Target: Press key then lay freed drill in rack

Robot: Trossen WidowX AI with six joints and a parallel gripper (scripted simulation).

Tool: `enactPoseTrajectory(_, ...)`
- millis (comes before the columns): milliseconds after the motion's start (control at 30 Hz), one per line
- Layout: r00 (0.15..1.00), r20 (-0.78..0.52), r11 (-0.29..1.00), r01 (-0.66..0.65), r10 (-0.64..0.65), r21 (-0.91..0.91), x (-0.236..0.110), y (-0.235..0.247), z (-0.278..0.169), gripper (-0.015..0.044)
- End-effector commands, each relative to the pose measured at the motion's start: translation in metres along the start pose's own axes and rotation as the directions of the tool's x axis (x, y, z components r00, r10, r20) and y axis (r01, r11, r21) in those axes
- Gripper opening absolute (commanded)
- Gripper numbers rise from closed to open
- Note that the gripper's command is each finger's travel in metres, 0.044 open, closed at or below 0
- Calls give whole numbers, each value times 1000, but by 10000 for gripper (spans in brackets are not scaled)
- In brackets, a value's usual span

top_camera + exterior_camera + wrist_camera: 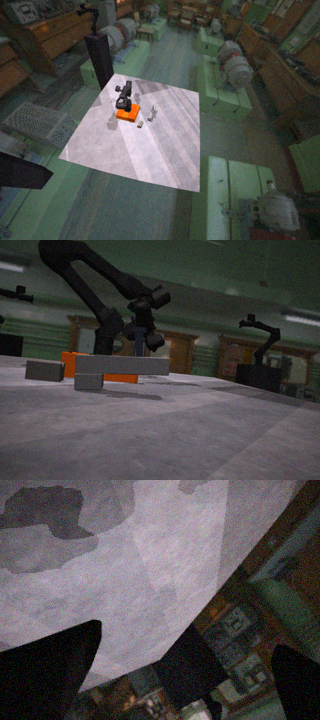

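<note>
My gripper (pixel 143 342) (pixel 187 641) is open and empty; its black fingers stand wide apart in the wrist view. In the exterior view it hangs above table height, beyond the long grey bar (pixel 152 113) (pixel 124 365), which has a foot under one end. A blue T-shaped upright piece (pixel 139 343) rises behind that bar; it looks like the drill or the key, but I cannot tell which. A small grey-beige block (pixel 140 124) (pixel 44 370) lies beside the bar. An orange box (pixel 126 116) (pixel 68 365) is next to them. The rack is not clearly identifiable.
The pale table (pixel 165 155) (pixel 180 436) carries these things. Its edge cuts across the wrist view, with a dark pedestal beyond it. In the top view a dark pedestal (pixel 99 55) with another arm stands past the back left corner. My arm stands on the orange box.
</note>
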State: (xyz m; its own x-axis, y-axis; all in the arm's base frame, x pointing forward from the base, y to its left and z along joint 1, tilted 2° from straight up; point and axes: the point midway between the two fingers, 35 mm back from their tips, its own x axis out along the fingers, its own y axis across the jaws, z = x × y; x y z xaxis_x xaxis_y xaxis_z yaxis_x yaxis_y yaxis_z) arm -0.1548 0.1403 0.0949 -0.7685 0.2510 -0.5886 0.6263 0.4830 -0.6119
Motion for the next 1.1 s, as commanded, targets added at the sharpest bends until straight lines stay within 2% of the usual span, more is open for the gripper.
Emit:
enactPoseTrajectory(0,1000,0,1000,0,0,0,0,0,0,374)
enactPoseTrajectory(267,1000,-3,1000,-8,8,23,-1,1,-1,164)
enactPoseTrajectory(300,999,-10,995,-31,32,92,-3,6,-5,137)
enactPoseTrajectory(367,992,-31,935,-101,118,341,-12,22,-20,85)
enactPoseTrajectory(467,966,-48,699,-151,256,699,-30,51,-39,6)
enactPoseTrajectory(600,906,-35,214,-62,422,975,-63,90,-57,0)
enactPoseTrajectory(833,837,8,-246,151,547,958,-100,125,-65,0)
enactPoseTrajectory(1067,767,77,-589,420,637,690,-141,156,-63,0)
